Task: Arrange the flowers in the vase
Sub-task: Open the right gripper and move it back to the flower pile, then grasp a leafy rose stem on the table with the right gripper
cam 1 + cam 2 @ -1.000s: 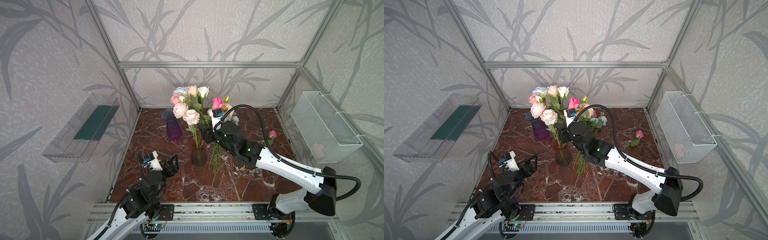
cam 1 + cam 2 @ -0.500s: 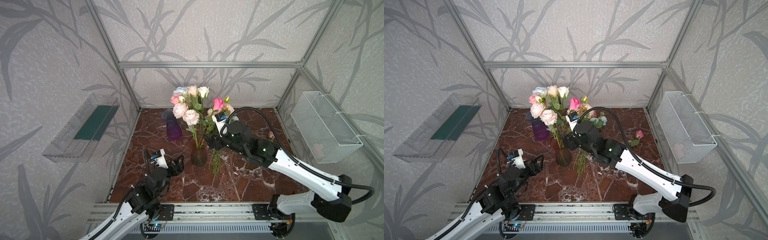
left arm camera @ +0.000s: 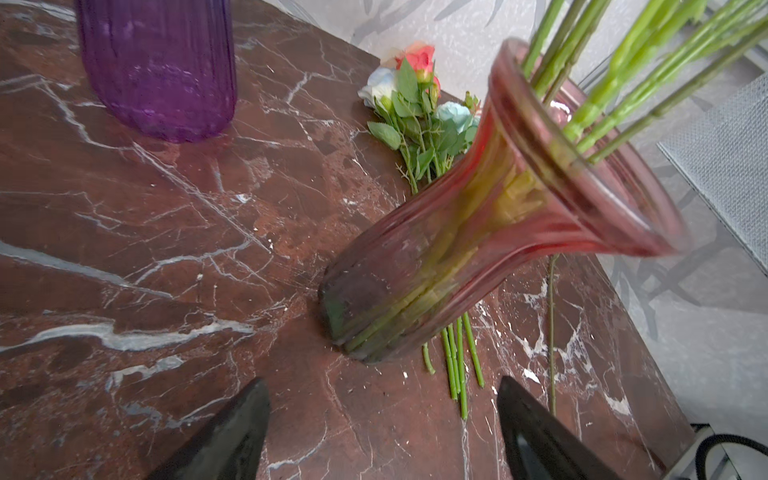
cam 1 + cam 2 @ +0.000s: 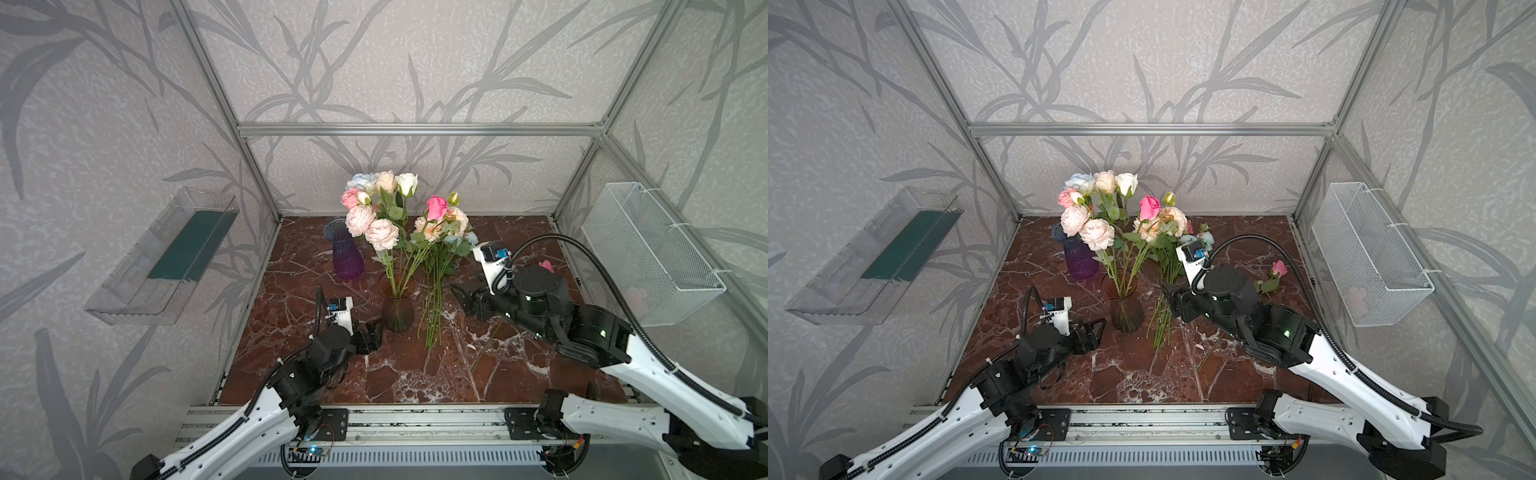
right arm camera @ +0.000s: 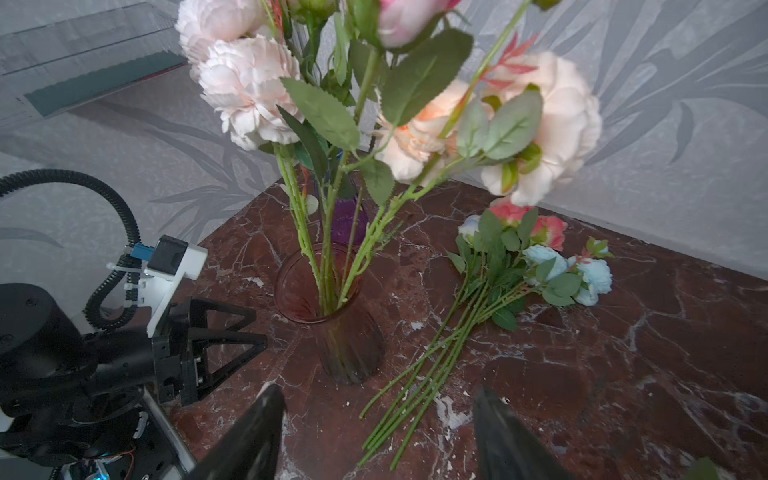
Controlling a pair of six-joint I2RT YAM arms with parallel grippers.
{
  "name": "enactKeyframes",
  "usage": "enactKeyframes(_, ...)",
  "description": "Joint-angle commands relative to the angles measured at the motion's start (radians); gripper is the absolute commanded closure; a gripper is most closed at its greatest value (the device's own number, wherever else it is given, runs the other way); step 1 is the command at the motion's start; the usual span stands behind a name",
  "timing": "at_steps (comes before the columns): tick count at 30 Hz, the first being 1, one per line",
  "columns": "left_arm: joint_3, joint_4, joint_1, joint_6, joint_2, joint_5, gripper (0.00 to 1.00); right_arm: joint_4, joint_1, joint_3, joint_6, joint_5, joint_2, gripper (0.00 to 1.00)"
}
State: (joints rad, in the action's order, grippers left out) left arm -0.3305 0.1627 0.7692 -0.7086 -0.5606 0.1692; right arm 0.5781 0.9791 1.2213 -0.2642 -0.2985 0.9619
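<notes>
The left gripper [image 3: 380,382] has its black fingers spread with nothing between them. It sits low over the red-brown marble tabletop [image 4: 415,376], just beside the base of the smoky pink ribbed glass vase [image 4: 397,309] and clear of it. The right gripper [image 5: 378,392] is likewise spread and empty on the vase's opposite side, well above the level of the loose bundle of flowers [image 5: 498,286], which lies flat on the tabletop with pale-blue and coral heads toward the back wall. The vase stands upright and holds the arranged flowers [image 4: 380,232]: long green stems with pink, cream, white and pale-blue heads. A purple glass vase [image 4: 347,257] stands behind it. A single pink rose [image 4: 1278,269] lies well apart, near the right edge
</notes>
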Motion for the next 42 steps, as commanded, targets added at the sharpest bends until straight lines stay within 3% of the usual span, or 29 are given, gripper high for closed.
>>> enactKeyframes(1,-0.044,-0.057,-0.001,0.033,-0.027,-0.063,0.13,0.049,-0.011,-0.022,0.008,-0.081,-0.02,0.31)
enactKeyframes(6,-0.07,-0.065,-0.002,0.053,-0.067,-0.089,0.13,0.043,-0.158,-0.105,-0.034,0.006,-0.056,0.34)
enactKeyframes(12,-0.07,-0.063,-0.001,0.047,-0.083,-0.103,0.14,-0.004,-0.488,-0.23,-0.144,0.245,-0.084,0.37)
enactKeyframes(17,-0.071,-0.054,-0.001,0.045,-0.063,-0.098,0.14,-0.023,-0.721,-0.329,-0.216,0.219,-0.056,0.41)
enactKeyframes(21,-0.056,-0.049,-0.002,0.035,-0.027,-0.093,0.14,-0.137,-0.891,-0.43,-0.288,0.284,0.046,0.44)
enactKeyframes(27,-0.044,-0.028,-0.002,0.04,0.012,-0.088,0.14,-0.242,-0.984,-0.453,-0.333,0.326,0.32,0.47)
enactKeyframes(30,-0.032,-0.046,-0.002,0.041,0.026,-0.081,0.14,-0.259,-0.985,-0.404,-0.335,0.278,0.466,0.48)
enactKeyframes(35,-0.023,-0.054,-0.002,0.045,0.041,-0.077,0.14,-0.129,-0.987,-0.237,-0.319,0.258,0.705,0.59)
enactKeyframes(42,-0.003,-0.03,-0.002,0.055,0.107,-0.066,0.14,-0.098,-0.986,-0.194,-0.329,0.228,0.8,0.66)
